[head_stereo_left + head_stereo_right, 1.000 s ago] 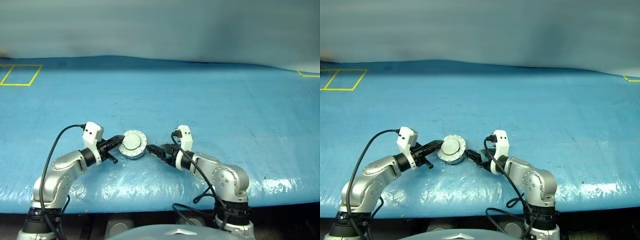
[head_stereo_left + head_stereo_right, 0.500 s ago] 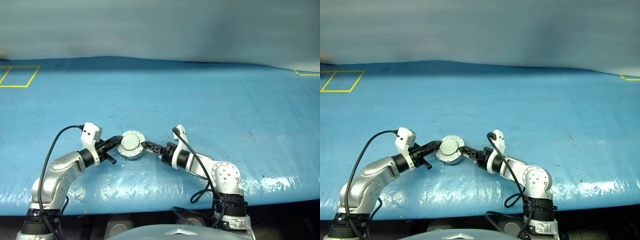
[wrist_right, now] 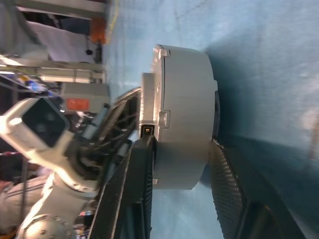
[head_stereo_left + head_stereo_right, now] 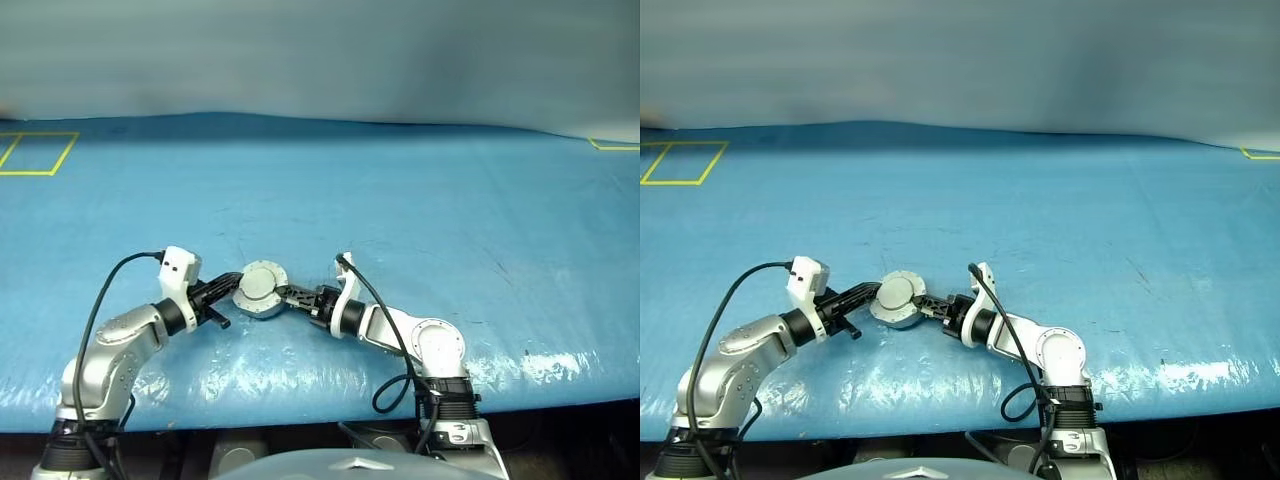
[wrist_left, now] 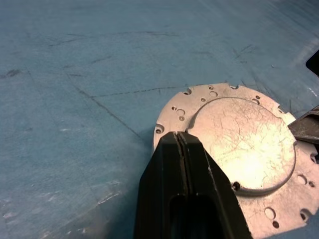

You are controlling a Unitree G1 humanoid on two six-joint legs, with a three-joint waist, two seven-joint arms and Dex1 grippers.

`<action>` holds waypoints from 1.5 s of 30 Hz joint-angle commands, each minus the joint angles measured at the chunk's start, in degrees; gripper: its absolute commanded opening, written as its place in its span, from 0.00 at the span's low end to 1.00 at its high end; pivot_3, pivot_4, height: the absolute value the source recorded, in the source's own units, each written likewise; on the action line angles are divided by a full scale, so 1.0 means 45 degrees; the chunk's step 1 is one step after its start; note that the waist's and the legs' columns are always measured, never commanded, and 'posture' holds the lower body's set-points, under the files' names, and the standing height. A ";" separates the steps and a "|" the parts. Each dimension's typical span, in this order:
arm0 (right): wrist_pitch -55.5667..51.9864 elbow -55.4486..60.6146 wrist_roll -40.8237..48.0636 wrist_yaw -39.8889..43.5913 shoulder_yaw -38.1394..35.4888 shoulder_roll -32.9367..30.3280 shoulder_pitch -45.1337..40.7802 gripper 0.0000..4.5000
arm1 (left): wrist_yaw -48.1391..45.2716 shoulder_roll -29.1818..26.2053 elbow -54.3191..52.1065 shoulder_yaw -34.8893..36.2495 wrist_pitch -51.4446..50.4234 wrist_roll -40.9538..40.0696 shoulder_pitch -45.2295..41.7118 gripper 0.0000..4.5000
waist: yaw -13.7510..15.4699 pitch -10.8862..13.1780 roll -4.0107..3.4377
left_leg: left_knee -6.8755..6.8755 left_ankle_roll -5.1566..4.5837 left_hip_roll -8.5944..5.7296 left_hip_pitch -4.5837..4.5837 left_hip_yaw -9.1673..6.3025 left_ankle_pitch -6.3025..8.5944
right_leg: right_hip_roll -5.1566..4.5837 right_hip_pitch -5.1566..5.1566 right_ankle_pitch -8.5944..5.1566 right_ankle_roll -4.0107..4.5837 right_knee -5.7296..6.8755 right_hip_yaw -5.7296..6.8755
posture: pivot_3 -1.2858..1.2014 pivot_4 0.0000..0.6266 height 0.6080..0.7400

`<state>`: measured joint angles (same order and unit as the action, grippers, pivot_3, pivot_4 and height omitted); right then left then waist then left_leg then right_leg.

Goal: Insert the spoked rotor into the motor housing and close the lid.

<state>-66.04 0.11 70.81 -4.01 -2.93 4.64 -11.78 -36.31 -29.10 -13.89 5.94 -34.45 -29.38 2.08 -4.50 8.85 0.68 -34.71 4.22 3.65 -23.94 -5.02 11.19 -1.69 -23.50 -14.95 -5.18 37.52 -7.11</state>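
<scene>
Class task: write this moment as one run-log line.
lid: closed on motor housing | left tool: shut, on lid | right tool: straddling housing | surface: blue table

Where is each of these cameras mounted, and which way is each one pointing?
Left eye, right eye: on the head, looking forward and down at the blue table; both arms show.
Left wrist: on the left arm, looking along the shut left gripper onto the closed lid.
Right wrist: on the right arm, seeing the motor housing side-on between the right gripper's fingers.
All share that grey motor.
</scene>
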 commanded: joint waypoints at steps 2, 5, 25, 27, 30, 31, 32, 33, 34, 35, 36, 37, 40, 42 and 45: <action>-0.0007 -0.0111 0.0413 -0.0568 0.0388 0.1542 0.0365 0.27 | -0.0204 0.0212 0.0213 -0.0609 -0.0210 0.0111 0.0176 0.00 | -0.0001 0.0003 -0.0005 | 0.0001 0.0000 0.0000 -0.0004 0.0000 0.0000 | 0.0000 -0.0006 0.0000 0.0000 -0.0001 -0.0001 | 0.52 0.24 1.00; 0.0092 -0.0095 0.0542 -0.0753 0.0443 0.1430 0.0421 0.27 | 0.0393 0.0556 0.0166 -0.0386 -0.0071 0.0291 -0.0041 0.00 | 0.0003 0.0006 -0.0009 | 0.0010 0.0000 0.0000 -0.0005 0.0000 0.0000 | 0.0000 -0.0007 -0.0001 0.0001 -0.0007 0.0000 | 0.52 0.24 1.00; 0.1762 0.0892 0.2789 -0.1608 0.0085 0.1078 0.0068 0.27 | 0.4372 0.4257 -0.1746 0.4600 -0.3284 -0.6826 0.0668 0.81 | -0.0074 0.0029 0.0001 | -0.0012 -0.0016 0.0000 -0.0143 -0.0043 0.0007 | 0.0022 -0.0046 -0.0020 0.0004 0.0025 0.0018 | 0.52 0.24 1.00; 0.2028 0.1000 0.3029 -0.1735 0.0014 0.1024 -0.0222 0.27 | 0.4712 0.5031 -0.1835 0.4805 -0.3106 -0.8030 0.1119 0.96 | -0.0064 0.0040 0.0002 | -0.0027 -0.0016 -0.0001 -0.0150 -0.0046 0.0007 | 0.0022 -0.0045 -0.0020 0.0003 0.0026 0.0020 | 0.52 0.24 1.00; 0.2335 0.1058 0.3235 -0.1785 -0.0031 0.0936 -0.0565 0.27 | 0.5312 0.5926 -0.1985 0.4736 -0.2870 -0.9216 0.1623 1.00 | -0.0045 0.0107 0.0044 | -0.0076 -0.0016 -0.0001 -0.0169 -0.0048 0.0007 | 0.0021 -0.0044 -0.0013 -0.0008 0.0029 0.0021 | 0.52 0.24 1.00; 0.2402 0.1050 0.3271 -0.1790 -0.0036 0.0916 -0.0637 0.27 | 0.5473 0.6066 -0.2021 0.4646 -0.2812 -0.9435 0.1744 1.00 | -0.0046 0.0120 0.0056 | -0.0087 -0.0016 -0.0001 -0.0170 -0.0048 0.0007 | 0.0021 -0.0043 -0.0009 -0.0013 0.0030 0.0019 | 0.52 0.24 1.00; 0.2486 0.1047 0.3310 -0.1793 -0.0043 0.0905 -0.0735 0.27 | 0.5666 0.6289 -0.2052 0.4528 -0.2714 -0.9613 0.1898 1.00 | -0.0048 0.0123 0.0061 | -0.0089 -0.0016 -0.0002 -0.0174 -0.0047 0.0007 | 0.0021 -0.0042 -0.0006 -0.0015 0.0030 0.0019 | 0.52 0.24 1.00; 0.2575 0.1027 0.3339 -0.1773 -0.0059 0.0898 -0.0872 0.27 | 0.5898 0.6652 -0.2013 0.4451 -0.2553 -0.9983 0.2063 1.00 | -0.0050 0.0125 0.0057 | -0.0089 -0.0016 -0.0001 -0.0173 -0.0048 0.0007 | 0.0022 -0.0042 -0.0006 -0.0015 0.0030 0.0019 | 0.52 0.24 1.00; 0.2664 0.0992 0.3373 -0.1757 -0.0072 0.0911 -0.1040 0.27 | 0.6157 0.7072 -0.1918 0.4376 -0.2426 -1.0462 0.2232 1.00 | -0.0048 0.0129 0.0057 | -0.0088 -0.0016 -0.0003 -0.0173 -0.0047 0.0007 | 0.0022 -0.0043 -0.0006 -0.0015 0.0030 0.0018 | 0.52 0.24 1.00; 0.2730 0.0958 0.3388 -0.1742 -0.0074 0.0928 -0.1194 0.27 | 0.6225 0.7363 -0.1873 0.4262 -0.2328 -1.0768 0.2396 1.00 | -0.0067 0.0129 0.0057 | -0.0086 -0.0016 -0.0003 -0.0180 -0.0047 0.0007 | 0.0022 -0.0047 -0.0005 -0.0015 0.0028 0.0017 | 0.52 0.24 1.00; 0.2770 0.0921 0.3400 -0.1736 -0.0072 0.0942 -0.1308 0.27 | 0.6240 0.7520 -0.1853 0.4159 -0.2252 -1.1000 0.2500 1.00 | -0.0058 0.0134 0.0065 | -0.0085 -0.0020 -0.0002 -0.0182 -0.0046 0.0010 | 0.0022 -0.0046 -0.0004 -0.0016 0.0024 0.0016 | 0.52 0.24 1.00; 0.2800 0.0895 0.3420 -0.1737 -0.0068 0.0979 -0.1411 0.27 | 0.6399 0.7700 -0.1816 0.4112 -0.2129 -1.1335 0.2546 1.00 | -0.0056 0.0143 0.0067 | -0.0079 -0.0023 -0.0004 -0.0182 -0.0045 0.0012 | 0.0022 -0.0048 -0.0004 -0.0014 0.0029 0.0014 | 0.52 0.24 1.00; 0.2887 0.0870 0.3526 -0.1751 -0.0014 0.1163 -0.1698 0.27 | 0.6742 0.7932 -0.1653 0.3927 -0.1721 -1.2270 0.2607 1.00 | -0.0067 0.0153 0.0056 | -0.0075 -0.0023 -0.0003 -0.0196 -0.0065 0.0011 | 0.0034 -0.0067 -0.0009 -0.0002 0.0049 0.0023 | 0.52 0.24 1.00; 0.2902 0.0904 0.3588 -0.1758 0.0056 0.1275 -0.1843 0.27 | 0.6583 0.7813 -0.1532 0.3688 -0.1573 -1.2570 0.2649 1.00 | -0.0063 0.0153 0.0056 | -0.0075 -0.0023 -0.0004 -0.0199 -0.0065 0.0011 | 0.0034 -0.0067 -0.0009 -0.0002 0.0046 0.0022 | 0.52 0.24 1.00; 0.2839 0.1005 0.3721 -0.1823 0.0174 0.1416 -0.1959 0.27 | 0.6196 0.7946 -0.1349 0.3464 -0.1236 -1.3156 0.2621 1.00 | -0.0038 0.0153 0.0056 | -0.0081 -0.0023 -0.0005 -0.0201 -0.0064 0.0011 | 0.0034 -0.0060 -0.0008 -0.0001 0.0041 0.0022 | 0.52 0.24 1.00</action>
<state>-53.70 1.09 84.41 -13.35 -2.83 7.24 -20.12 -7.04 3.95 -19.75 22.61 -40.91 -86.37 13.37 -4.68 9.54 0.93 -35.08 4.11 3.63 -24.84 -5.31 11.24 -1.54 -23.77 -14.98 -5.18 37.70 -7.01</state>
